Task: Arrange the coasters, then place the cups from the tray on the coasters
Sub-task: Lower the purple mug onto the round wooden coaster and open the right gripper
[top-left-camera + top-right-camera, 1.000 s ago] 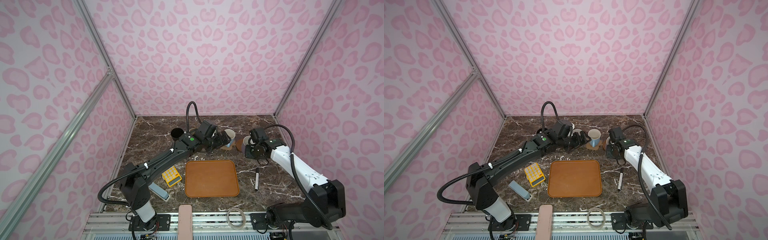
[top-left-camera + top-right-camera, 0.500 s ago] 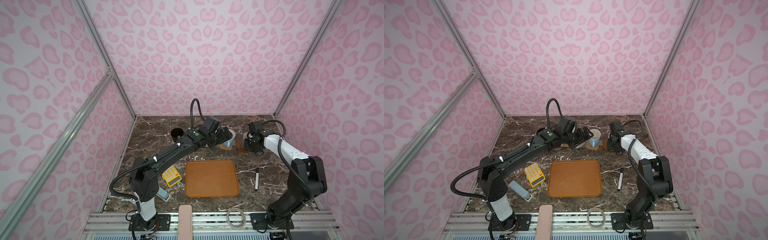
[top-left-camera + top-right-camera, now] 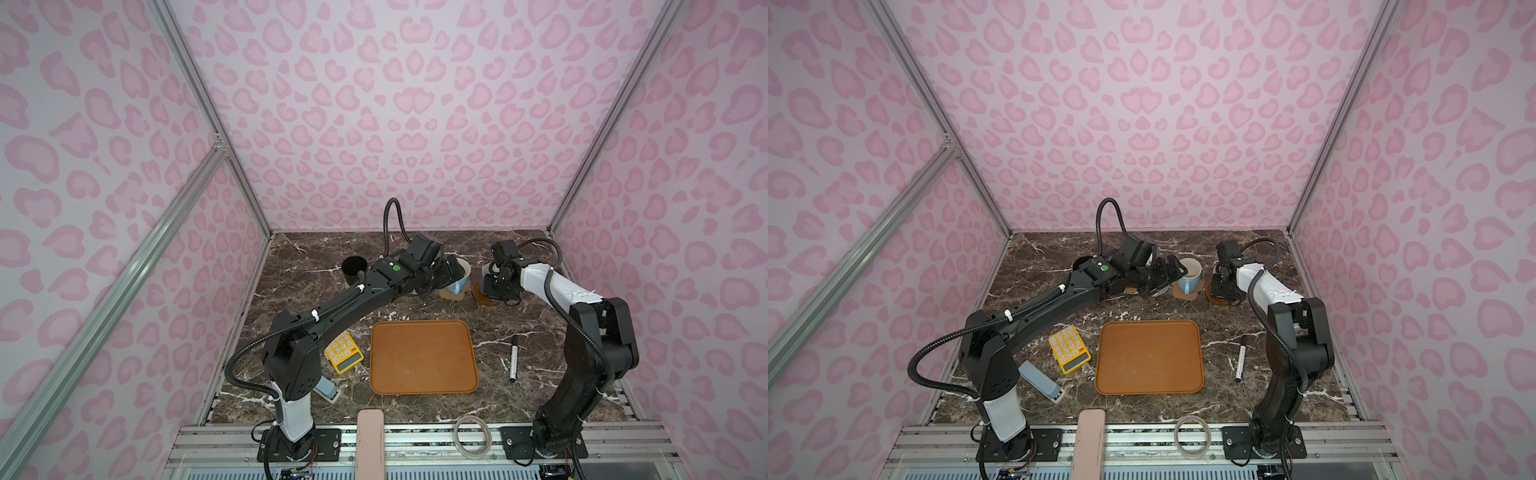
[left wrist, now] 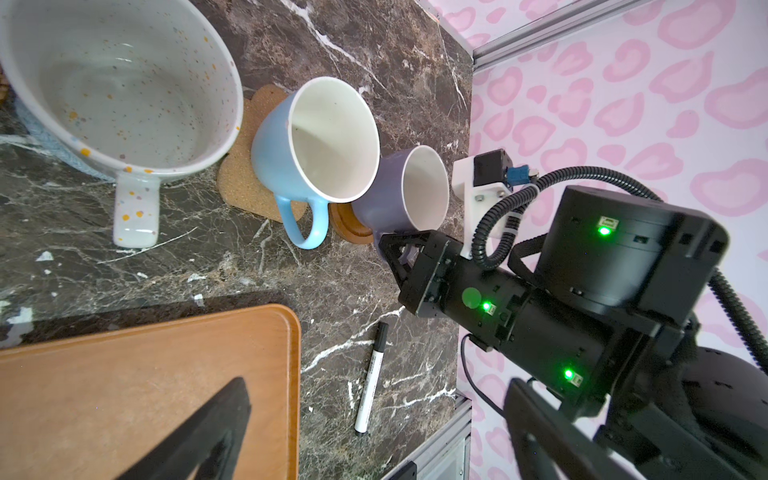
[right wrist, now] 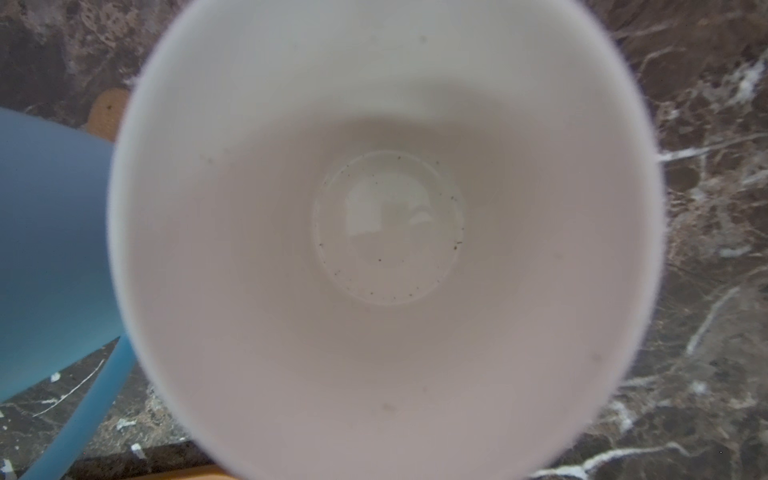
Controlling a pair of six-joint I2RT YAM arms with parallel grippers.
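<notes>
left gripper (image 3: pixel 1170 269): released, jaws wide
right gripper (image 4: pixel 398 246): clamped on lavender mug (image 4: pixel 384 199) handle
marker (image 4: pixel 371 376) print: too small to read

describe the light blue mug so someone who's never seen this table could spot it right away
Find the orange-brown tray in the middle of the marble table, then look beyond its far right corner. The light blue mug stands upright there on a flower-shaped cork coaster, between a speckled white mug and a lavender mug. Only it is pale blue outside.
</notes>
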